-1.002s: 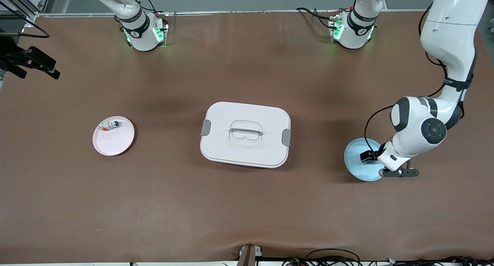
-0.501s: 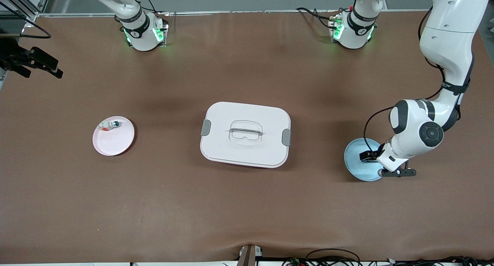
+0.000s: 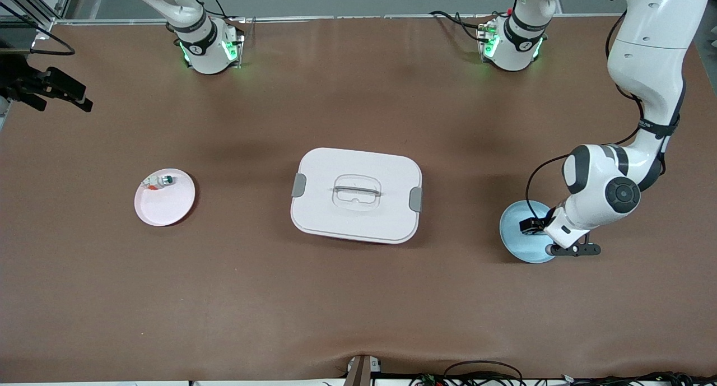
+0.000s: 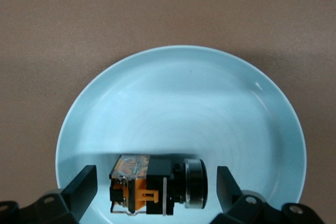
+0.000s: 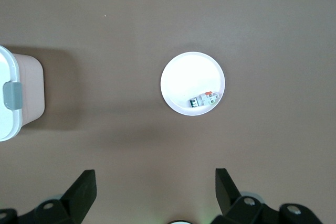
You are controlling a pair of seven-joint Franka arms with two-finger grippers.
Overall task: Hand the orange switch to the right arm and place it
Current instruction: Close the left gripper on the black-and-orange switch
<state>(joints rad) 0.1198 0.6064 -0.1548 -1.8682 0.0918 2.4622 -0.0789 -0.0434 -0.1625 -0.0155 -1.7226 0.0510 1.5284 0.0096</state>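
Observation:
The orange switch [image 4: 152, 187] lies on its side in the light blue plate [image 4: 184, 93], black body with orange marks and a silver ring at one end. My left gripper [image 4: 156, 182] is low over this plate [image 3: 515, 240], open, with one finger on each side of the switch and a gap to both. In the front view the left gripper [image 3: 535, 229] hides the switch. My right gripper [image 5: 155, 182] is open and empty, high over the table near the pink plate [image 5: 184, 77].
The pink plate [image 3: 165, 204] toward the right arm's end holds a small white-and-green part [image 3: 162, 180]. A closed white box with a handle [image 3: 356, 194] stands in the middle of the table, between the two plates.
My left arm has shifted slightly toward the middle of the table, with its gripper still over the blue plate. The plates and the box have not moved.

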